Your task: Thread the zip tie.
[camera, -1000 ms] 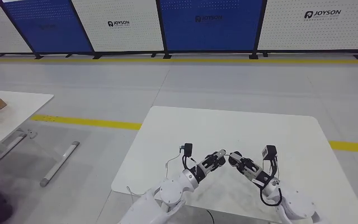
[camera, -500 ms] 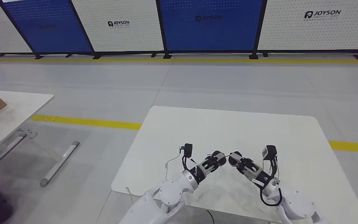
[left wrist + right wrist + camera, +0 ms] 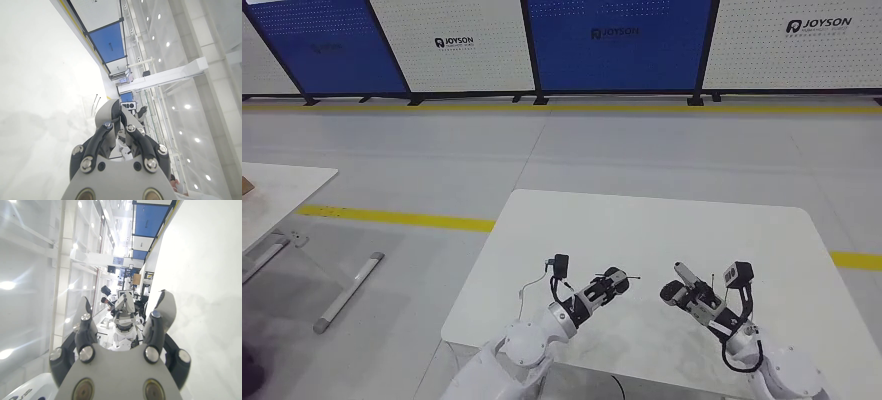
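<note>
Gripping the zip tie (image 3: 634, 277), the left gripper (image 3: 616, 280) hangs over the near half of the white table (image 3: 672, 225), slightly left of the table's middle. Its fingers are pressed together on the tie. A short, thin, dark length of the tie projects from the fingertips toward the right, well above the table surface.

The right gripper (image 3: 675, 280) is positioned just to the right of the left gripper, at about the same distance from the near edge. The two grippers face each other and are apart. The free end of the tie stops short of the right gripper and does not touch it. In the right wrist view the fingers (image 3: 166, 302) are spread wide, with nothing between them.

In the left wrist view, two thin dark lines (image 3: 96, 103) run side by side above the table beyond the closed fingertips. Whether these are parts of one tie or separate ties cannot be told.
</note>
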You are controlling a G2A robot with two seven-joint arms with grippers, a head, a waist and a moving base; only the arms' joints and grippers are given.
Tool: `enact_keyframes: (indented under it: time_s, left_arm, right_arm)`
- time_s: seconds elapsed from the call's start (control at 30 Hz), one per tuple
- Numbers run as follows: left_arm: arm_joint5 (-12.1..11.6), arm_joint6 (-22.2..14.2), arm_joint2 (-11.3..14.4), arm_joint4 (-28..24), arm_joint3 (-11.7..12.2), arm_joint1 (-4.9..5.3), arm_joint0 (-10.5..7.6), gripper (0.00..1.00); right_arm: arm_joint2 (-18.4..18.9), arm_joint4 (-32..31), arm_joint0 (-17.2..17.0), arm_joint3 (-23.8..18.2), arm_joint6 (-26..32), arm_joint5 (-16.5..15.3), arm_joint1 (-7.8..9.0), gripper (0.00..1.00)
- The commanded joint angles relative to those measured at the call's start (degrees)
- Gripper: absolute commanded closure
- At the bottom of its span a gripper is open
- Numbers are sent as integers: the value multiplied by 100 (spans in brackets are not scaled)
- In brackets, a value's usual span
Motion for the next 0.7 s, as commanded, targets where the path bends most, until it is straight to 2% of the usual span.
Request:
enact_keyframes:
  time_s: [0.0,0.13,0.5,0.6,0.67]
  left_arm:
    - [6,-151,-164,197,-61,60,167,100]
    - [1,-404,-315,137,-100,114,301,100]
    - [-30,-450,-298,24,-130,110,286,100]
    - [-417,-522,-296,169,-332,126,286,100]
    - [-636,-502,-348,204,-602,143,356,100]
  right_arm:
    - [211,114,-147,-78,24,-62,27,0]
    - [496,234,-369,-194,48,-86,63,0]
    - [496,234,-369,-194,48,-86,63,0]
    - [496,234,-369,-194,48,-86,63,0]
    - [496,234,-369,-194,48,-86,63,0]
